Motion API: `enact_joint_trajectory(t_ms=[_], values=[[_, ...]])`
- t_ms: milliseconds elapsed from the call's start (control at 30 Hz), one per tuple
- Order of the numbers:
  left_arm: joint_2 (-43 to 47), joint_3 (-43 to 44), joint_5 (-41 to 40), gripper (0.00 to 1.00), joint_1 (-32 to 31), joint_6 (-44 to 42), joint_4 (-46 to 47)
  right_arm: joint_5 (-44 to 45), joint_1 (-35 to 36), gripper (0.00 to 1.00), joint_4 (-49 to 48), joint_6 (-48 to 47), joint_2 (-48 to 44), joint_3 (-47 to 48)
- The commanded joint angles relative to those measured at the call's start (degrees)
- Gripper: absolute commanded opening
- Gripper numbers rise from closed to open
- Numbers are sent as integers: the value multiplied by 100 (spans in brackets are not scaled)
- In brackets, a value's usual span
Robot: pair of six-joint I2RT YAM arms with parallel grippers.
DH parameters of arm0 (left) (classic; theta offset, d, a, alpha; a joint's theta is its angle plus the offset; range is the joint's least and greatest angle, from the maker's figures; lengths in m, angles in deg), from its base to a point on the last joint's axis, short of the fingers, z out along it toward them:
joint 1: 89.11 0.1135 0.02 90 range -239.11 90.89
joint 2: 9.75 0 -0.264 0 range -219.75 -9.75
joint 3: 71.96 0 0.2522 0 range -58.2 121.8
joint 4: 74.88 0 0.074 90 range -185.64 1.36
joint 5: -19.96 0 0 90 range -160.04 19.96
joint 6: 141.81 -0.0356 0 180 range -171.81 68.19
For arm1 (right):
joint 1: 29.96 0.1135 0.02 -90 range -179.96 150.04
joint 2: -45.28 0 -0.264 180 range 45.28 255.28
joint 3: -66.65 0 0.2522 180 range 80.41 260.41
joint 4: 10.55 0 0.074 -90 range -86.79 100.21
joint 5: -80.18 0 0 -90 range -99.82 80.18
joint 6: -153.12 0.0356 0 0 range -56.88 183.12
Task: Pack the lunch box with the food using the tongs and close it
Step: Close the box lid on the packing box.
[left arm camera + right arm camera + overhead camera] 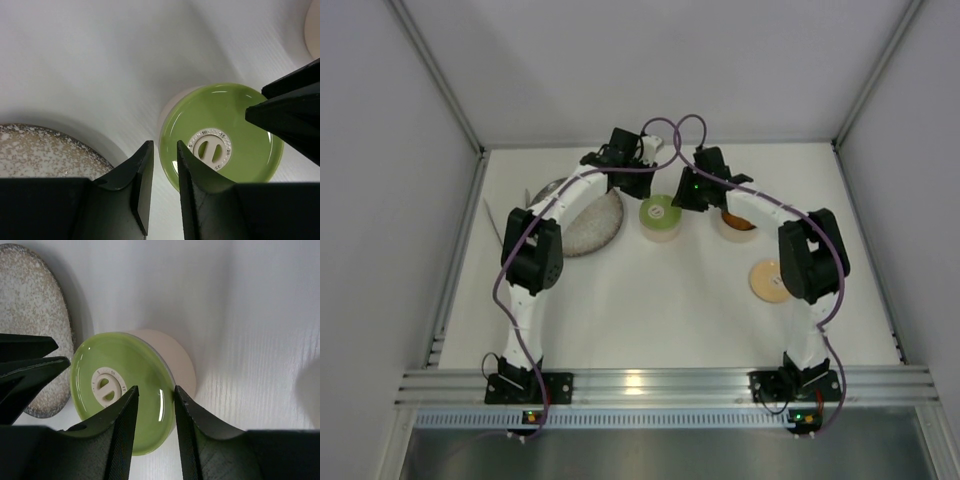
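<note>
- Lunch box (660, 218) stands mid-table in two parts: one tin closed under the green lid (220, 135), and the open tin (728, 236) just to its right.
- Left gripper (165, 150) hangs over the green lid's rim, its jaws a narrow gap apart with nothing between them.
- Right gripper (155, 392) hovers over the same lid from the opposite side, jaws also slightly parted and empty.
- Orange food (740, 223) shows inside the open tin, partly hidden by the right arm.
- Tan lid (770, 281) lies flat on the table (650, 320), nearer the arm bases than the open tin.
- Speckled grey plate (592, 228) sits just left of the closed tin, partly under the left arm.
- Tongs (494, 222) lie left of the plate, near the table's edge.
</note>
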State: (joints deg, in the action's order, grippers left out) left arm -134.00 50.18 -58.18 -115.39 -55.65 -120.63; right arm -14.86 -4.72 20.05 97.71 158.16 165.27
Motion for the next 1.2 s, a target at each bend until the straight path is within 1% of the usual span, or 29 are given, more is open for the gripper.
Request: enact_joint_trajectory(t_ms=[0,100,233,367,500,600,667,733,767,800,867,900,933,1000,1067,1167], values=[[225,473,-35,31,-9,-38,-255,73,131,35,223,-207,-319,382],[339,527,45,32,-17,-30,-360,117,140,36,276,-233,-389,426],[489,413,194,32,9,102,-457,117,131,36,320,-181,-512,488],[621,368,685,32,334,611,-475,-32,122,30,-14,-145,-785,356],[831,553,678,34,580,603,-589,-147,140,24,-6,-365,-847,558],[981,518,651,36,773,559,-747,-138,210,19,56,-383,-829,497],[1060,264,616,36,914,551,-730,-138,315,17,74,-286,-803,287],[1183,-43,529,36,1002,533,-686,-208,420,13,-22,-146,-715,49],[1209,-132,528,36,1028,524,-669,-217,508,12,-75,-76,-671,-239],[1262,-194,528,36,1046,524,-660,-226,526,7,-137,99,-540,-381],[1297,-334,493,36,1064,498,-660,-287,544,2,-146,267,-390,-698],[1332,-361,493,36,1064,472,-651,-270,535,0,-137,337,-303,-786],[1341,-379,484,36,1064,454,-642,-174,544,0,-111,347,-276,-865],[1368,-388,467,36,1073,436,-642,-59,544,0,-6,268,-284,-848],[1359,-370,475,36,1064,445,-642,-15,535,0,108,172,-319,-630],[1333,-335,493,36,1064,445,-633,-15,535,0,416,-75,-389,-50]])
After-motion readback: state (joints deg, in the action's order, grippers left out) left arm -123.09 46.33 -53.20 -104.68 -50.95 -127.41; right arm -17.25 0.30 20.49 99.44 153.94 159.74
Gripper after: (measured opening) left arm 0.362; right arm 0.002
